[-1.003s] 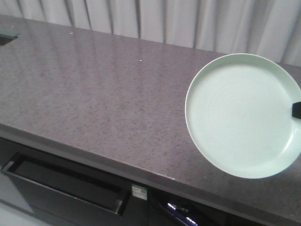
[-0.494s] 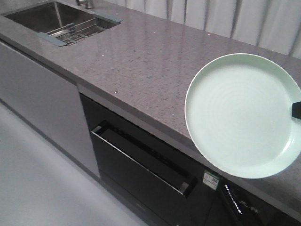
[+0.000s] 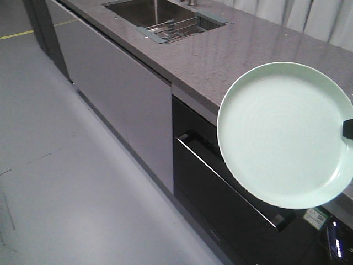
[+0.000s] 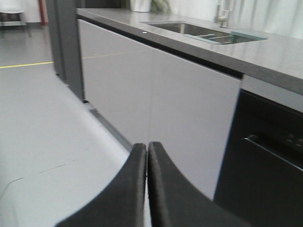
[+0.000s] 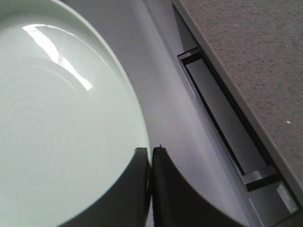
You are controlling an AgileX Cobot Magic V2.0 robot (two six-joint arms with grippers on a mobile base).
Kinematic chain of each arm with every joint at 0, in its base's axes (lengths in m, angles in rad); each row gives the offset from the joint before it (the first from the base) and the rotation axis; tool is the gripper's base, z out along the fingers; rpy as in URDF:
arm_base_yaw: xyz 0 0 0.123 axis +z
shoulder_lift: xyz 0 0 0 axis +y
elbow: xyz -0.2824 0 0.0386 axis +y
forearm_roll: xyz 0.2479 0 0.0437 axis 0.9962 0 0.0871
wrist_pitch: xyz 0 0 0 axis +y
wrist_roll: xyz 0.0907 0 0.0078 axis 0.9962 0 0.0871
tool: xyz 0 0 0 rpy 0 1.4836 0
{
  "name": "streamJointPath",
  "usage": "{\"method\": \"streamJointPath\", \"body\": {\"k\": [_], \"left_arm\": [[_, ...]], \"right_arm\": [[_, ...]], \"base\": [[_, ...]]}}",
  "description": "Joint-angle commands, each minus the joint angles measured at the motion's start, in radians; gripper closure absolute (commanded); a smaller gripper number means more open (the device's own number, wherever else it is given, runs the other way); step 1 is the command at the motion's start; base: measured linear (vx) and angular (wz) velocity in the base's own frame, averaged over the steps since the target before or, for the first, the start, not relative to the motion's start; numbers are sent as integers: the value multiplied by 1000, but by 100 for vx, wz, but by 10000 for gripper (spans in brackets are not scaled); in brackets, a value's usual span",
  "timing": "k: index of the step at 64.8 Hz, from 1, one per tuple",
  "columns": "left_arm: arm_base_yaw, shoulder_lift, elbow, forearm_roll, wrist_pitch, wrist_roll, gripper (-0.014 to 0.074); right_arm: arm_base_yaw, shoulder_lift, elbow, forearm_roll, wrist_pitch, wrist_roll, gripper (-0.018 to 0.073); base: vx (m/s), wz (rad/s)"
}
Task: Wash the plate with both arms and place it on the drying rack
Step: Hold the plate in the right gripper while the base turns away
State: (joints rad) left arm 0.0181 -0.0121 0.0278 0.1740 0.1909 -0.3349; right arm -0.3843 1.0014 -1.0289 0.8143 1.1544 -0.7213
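Note:
The pale mint-green plate (image 3: 284, 135) hangs in the air, tilted on edge, in front of the counter edge. My right gripper (image 3: 347, 128) is shut on its right rim. In the right wrist view the right gripper (image 5: 151, 150) pinches the rim of the plate (image 5: 61, 132), one finger on each face. My left gripper (image 4: 147, 144) is shut with nothing in it, at about counter height and facing the cabinet fronts. The drying rack (image 3: 177, 30) of steel rods lies across the sink at the far end of the counter. The rack (image 4: 236, 37) also shows far off in the left wrist view.
A grey speckled counter (image 3: 248, 49) runs along the top, with the steel sink (image 3: 140, 11) set into it. Below are grey cabinet fronts (image 3: 121, 94) and a black appliance with a long handle (image 3: 231, 182). Grey floor (image 3: 66, 182) spreads to the left.
The whole scene has swung: the counter slid right and up, and the sink and rack came into view. Cabinet fronts and floor now show. The plate kept its place in the front-facing view.

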Motion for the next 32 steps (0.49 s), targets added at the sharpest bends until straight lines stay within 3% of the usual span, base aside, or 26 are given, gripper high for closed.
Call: {"method": "streamJointPath", "body": {"k": [1,32], "left_arm": [[-6,-14,18,0,-71,-2,603],[-6,-14,18,0,-71,-2,603]], "right_arm": [[-7,-10,-24,59,-36,-10,566],[-7,-10,-24,59,-36,-10,566]], "base": [[-10,52],[-8,52]]}}
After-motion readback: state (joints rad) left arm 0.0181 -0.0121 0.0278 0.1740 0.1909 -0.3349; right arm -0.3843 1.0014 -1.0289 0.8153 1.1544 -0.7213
